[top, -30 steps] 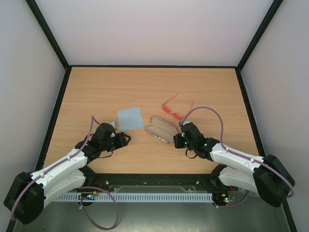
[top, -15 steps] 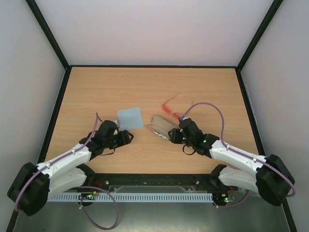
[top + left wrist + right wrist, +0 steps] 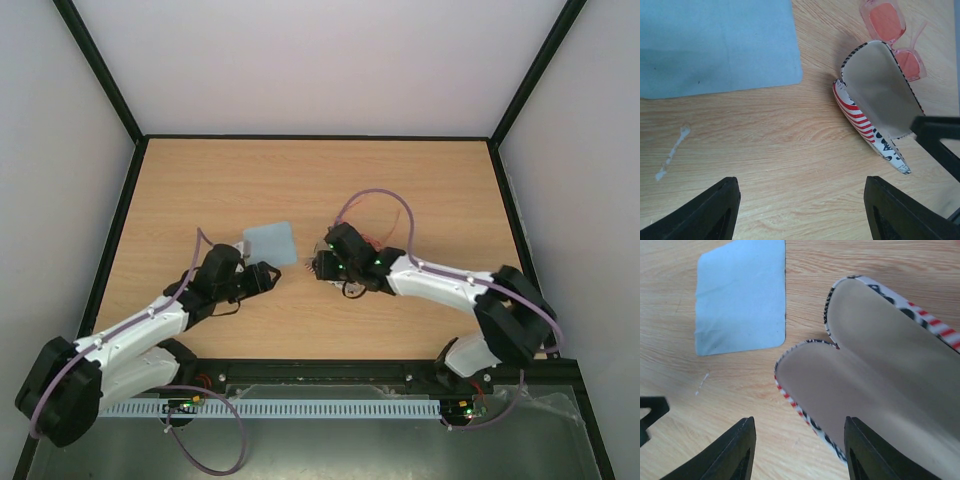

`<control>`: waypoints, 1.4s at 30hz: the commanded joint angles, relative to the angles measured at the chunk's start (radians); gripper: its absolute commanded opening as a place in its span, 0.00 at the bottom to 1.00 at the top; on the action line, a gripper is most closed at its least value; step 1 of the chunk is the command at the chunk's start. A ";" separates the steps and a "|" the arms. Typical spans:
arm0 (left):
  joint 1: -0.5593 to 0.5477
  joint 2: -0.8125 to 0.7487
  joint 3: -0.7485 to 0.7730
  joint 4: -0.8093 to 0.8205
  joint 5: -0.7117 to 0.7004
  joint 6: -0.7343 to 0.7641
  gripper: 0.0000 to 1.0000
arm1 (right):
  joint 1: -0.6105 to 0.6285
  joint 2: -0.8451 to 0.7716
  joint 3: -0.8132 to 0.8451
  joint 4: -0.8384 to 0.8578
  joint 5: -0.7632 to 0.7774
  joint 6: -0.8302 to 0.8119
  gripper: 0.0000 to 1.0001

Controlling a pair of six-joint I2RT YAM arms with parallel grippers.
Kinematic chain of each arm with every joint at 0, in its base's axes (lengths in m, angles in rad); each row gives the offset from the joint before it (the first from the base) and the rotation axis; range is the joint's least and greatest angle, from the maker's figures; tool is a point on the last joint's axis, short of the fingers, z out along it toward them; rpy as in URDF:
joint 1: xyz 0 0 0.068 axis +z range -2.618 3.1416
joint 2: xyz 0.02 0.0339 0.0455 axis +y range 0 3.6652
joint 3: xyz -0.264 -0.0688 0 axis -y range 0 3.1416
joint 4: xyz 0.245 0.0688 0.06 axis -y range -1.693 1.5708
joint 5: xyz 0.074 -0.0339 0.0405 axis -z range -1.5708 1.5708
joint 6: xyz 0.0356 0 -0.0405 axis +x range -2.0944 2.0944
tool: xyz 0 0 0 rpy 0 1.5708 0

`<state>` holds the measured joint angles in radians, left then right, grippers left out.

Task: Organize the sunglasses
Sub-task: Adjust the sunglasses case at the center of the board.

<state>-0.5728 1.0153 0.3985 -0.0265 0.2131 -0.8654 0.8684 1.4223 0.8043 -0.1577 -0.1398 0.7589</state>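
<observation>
The sunglasses [image 3: 892, 32], with a thin red-orange frame and orange-red lenses, lie on the table just beyond the case in the left wrist view. In the top view my right arm hides most of them. The flag-patterned case [image 3: 879, 97] lies open with its beige lining showing, also in the right wrist view [image 3: 880, 365]. My right gripper [image 3: 799, 450] is open and empty, with the case's near flap edge between its fingers. In the top view it is over the case [image 3: 324, 268]. My left gripper [image 3: 801, 210] is open and empty over bare wood, left of the case and below the cloth, as the top view [image 3: 266, 278] also shows.
A light blue square cloth [image 3: 270, 243] lies flat left of the case, also in the wrist views [image 3: 715, 45] [image 3: 742, 300]. A small white smear [image 3: 671, 152] marks the wood. Black-edged walls [image 3: 115, 230] ring the table.
My right arm has swung left over the case and now covers the sunglasses in the top view. My left gripper has moved a little right, toward the case.
</observation>
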 commanded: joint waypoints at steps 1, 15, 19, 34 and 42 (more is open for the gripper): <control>0.005 -0.071 -0.038 -0.033 -0.001 -0.008 0.71 | 0.011 0.116 0.128 -0.086 0.007 -0.057 0.51; 0.021 -0.214 -0.102 -0.121 -0.008 -0.008 0.72 | 0.010 0.330 0.351 -0.231 0.002 -0.119 0.48; 0.025 -0.229 -0.102 -0.132 -0.005 -0.005 0.72 | 0.010 0.346 0.338 -0.204 -0.049 -0.119 0.48; 0.034 -0.233 -0.100 -0.143 -0.001 0.005 0.72 | 0.015 0.324 0.295 -0.169 -0.128 -0.147 0.48; 0.035 -0.232 -0.093 -0.148 -0.002 0.006 0.72 | 0.015 0.303 0.268 -0.175 -0.142 -0.156 0.47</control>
<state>-0.5446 0.7868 0.3073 -0.1501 0.2092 -0.8711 0.8776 1.7622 1.1019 -0.3279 -0.2790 0.6205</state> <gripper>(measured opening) 0.724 0.471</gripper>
